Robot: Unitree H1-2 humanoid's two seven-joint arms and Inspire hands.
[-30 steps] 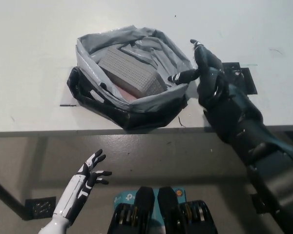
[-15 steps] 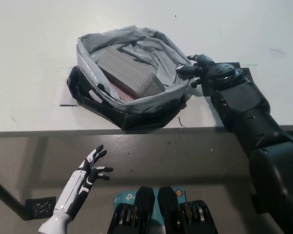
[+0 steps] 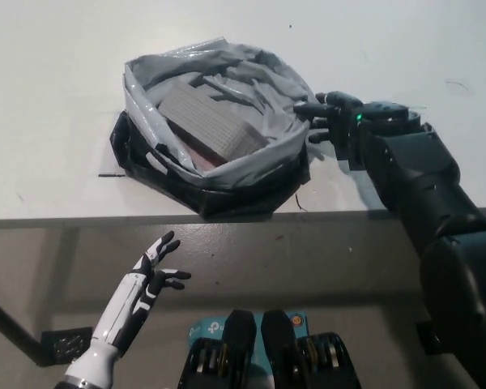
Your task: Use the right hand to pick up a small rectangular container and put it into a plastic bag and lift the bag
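Container [image 3: 208, 123] lies inside plastic bag [image 3: 219, 174], right robot hand [image 3: 328, 121] at rim.

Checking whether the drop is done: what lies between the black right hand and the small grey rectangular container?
In the head view, only the crumpled grey plastic bag wall separates the black right hand from the small grey rectangular container.

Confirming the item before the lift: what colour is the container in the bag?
Grey, with a finely dotted top; the container shows best in the head view.

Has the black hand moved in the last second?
Yes. The black right hand has turned at the grey plastic bag's right rim.
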